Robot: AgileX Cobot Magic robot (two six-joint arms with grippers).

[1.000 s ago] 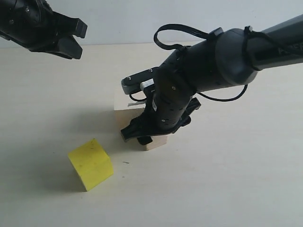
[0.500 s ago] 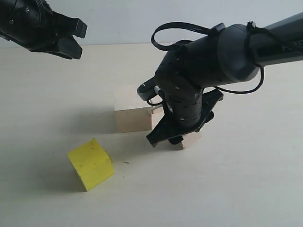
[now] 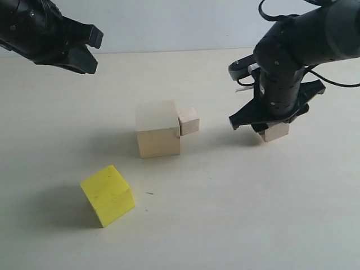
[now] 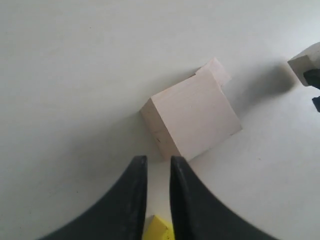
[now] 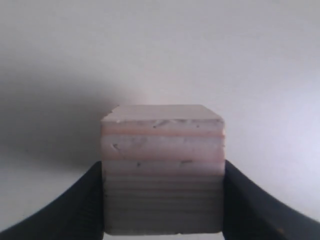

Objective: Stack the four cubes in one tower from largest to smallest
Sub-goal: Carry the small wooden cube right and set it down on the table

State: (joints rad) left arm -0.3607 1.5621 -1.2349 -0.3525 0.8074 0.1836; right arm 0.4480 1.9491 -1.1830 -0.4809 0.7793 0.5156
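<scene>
While the medium cube (image 5: 162,150) is clamped in the right gripper (image 5: 162,210), the left gripper (image 4: 157,167) is seen empty, its jaws only narrowly parted. The yellow cube (image 3: 108,194) is judged nearer the left arm.

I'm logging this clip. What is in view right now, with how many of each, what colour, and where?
large cube: one, pale wood, middle of the table.
small cube: one, pale wood, against the large cube's side.
yellow cube: one, bright yellow, alone, nearer the camera in the exterior view.
medium cube: one, pale wood, in the right gripper, apart from the others.
table: one, pale.
left gripper: one, black, raised, fingers slightly apart, empty.
right gripper: one, black, fingers closed on the medium cube.
</scene>
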